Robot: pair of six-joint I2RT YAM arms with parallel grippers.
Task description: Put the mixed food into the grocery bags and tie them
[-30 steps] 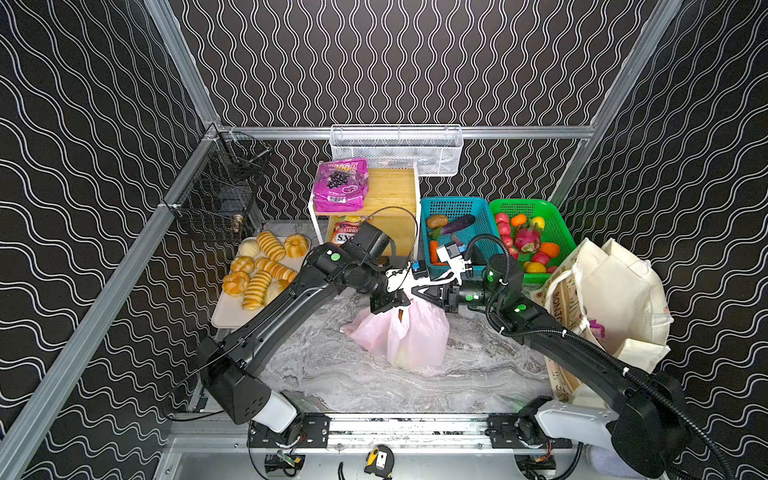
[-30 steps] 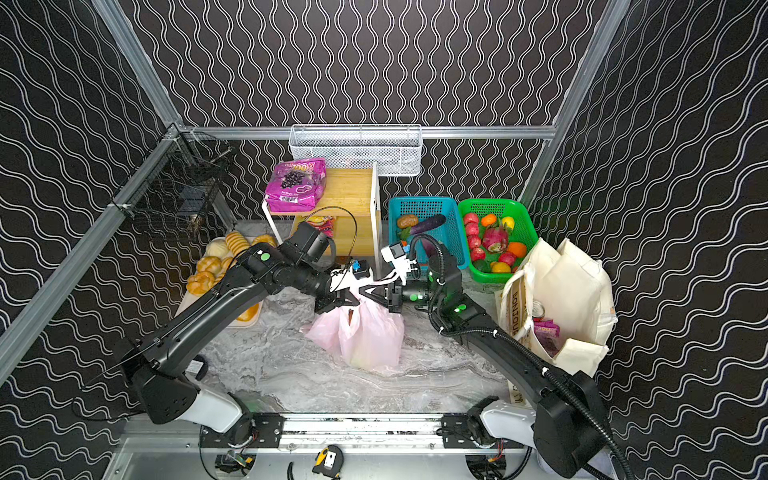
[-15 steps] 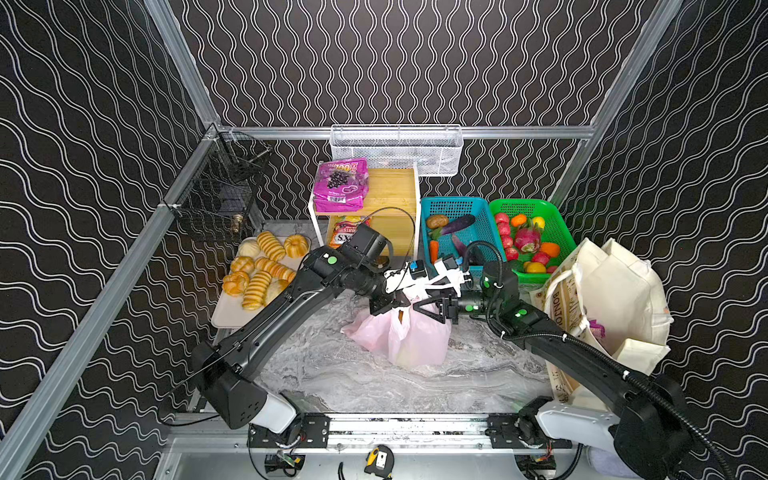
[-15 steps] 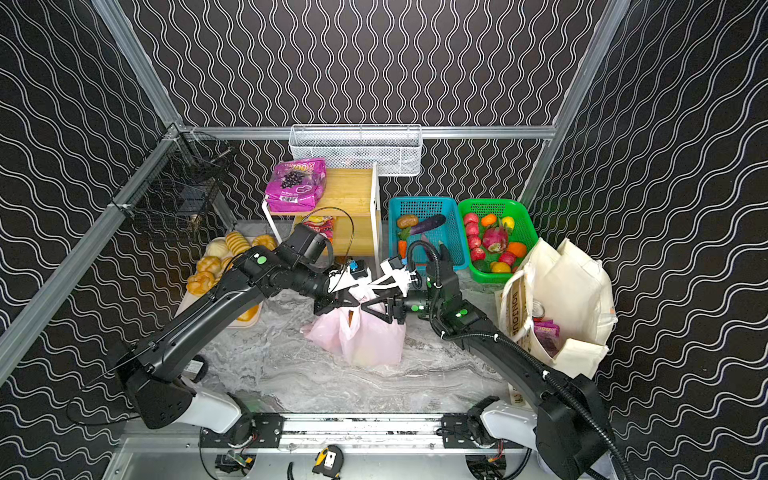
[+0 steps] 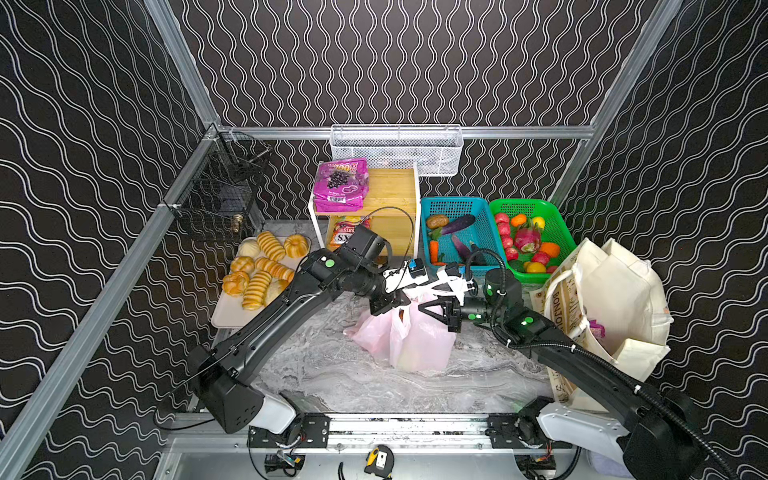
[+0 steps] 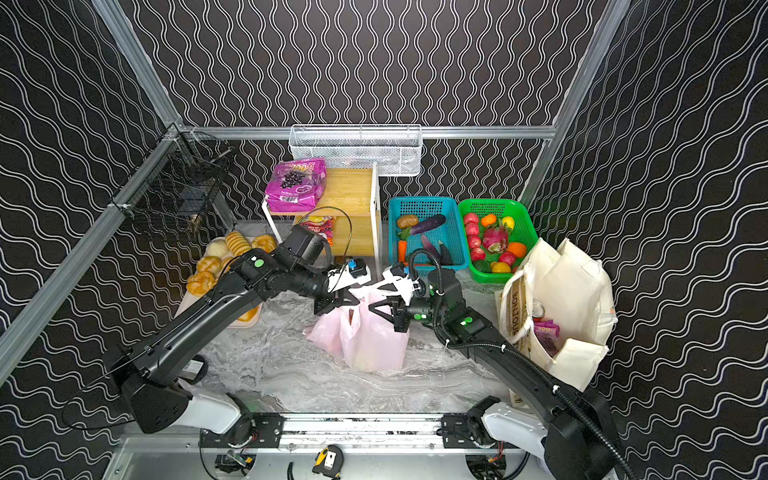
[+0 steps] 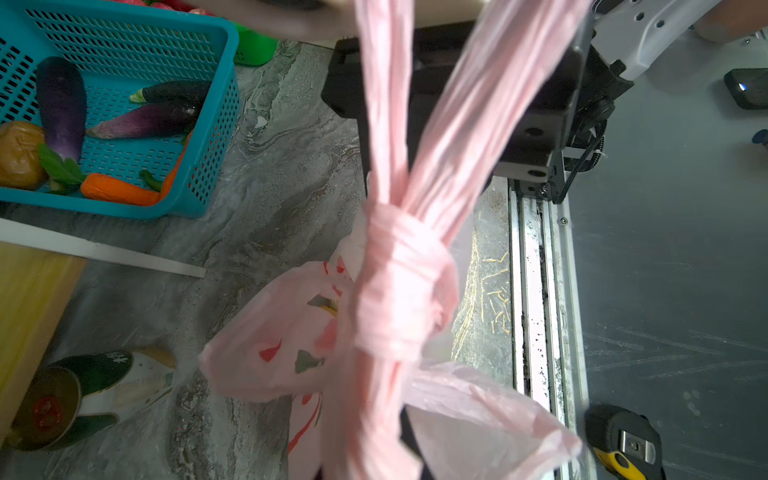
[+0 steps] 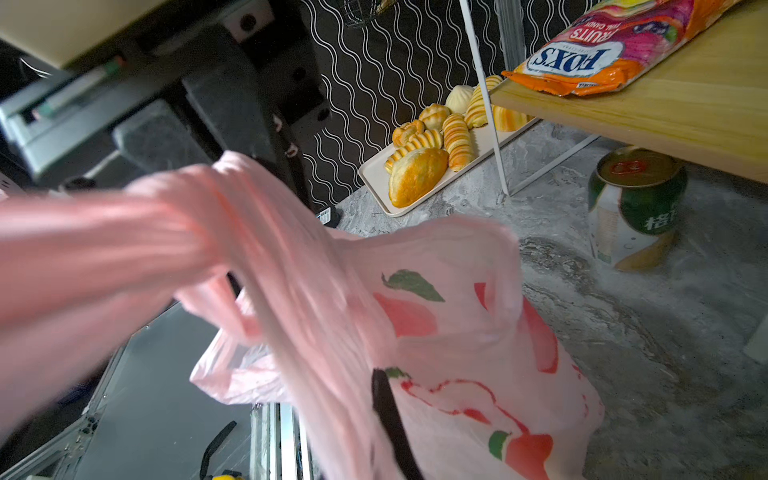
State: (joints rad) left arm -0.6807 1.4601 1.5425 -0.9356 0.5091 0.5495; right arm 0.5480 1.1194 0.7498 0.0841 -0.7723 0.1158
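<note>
Left gripper [image 5: 392, 303]: clamped tight on a twisted handle strand of the thin translucent pink plastic bag [image 5: 409, 340], pinched right at the bag's top.
Right gripper [image 5: 424, 309]: squeezed closed too, nose to nose with the left one. In the right wrist view a pink strand runs alongside its dark finger [image 8: 388, 415], but no handle shows between its fingers.
Knot [image 7: 395, 266]: there it is, a fat wrapped knot in the handles, with two strands fanning out from it.
Pink bag, position: sitting on the grey marble tabletop [image 5: 332, 374], mid-table between the two arms, just in front of the wooden shelf [image 5: 390, 187] and the blue plastic mesh basket [image 5: 453, 202]. Red and green fruit print on its side; the contents are only faint shapes through the plastic.
Cream fabric tote [image 5: 615, 299]: upright at the right edge, well apart from the pink bag, with a magenta packet [image 5: 596, 330] peeking from its mouth.
Magenta grape-print snack pouch [image 5: 340, 185]: lying on top of the wooden shelf.
Green and white drink can [image 8: 631, 208]: on the marble under the shelf.
</note>
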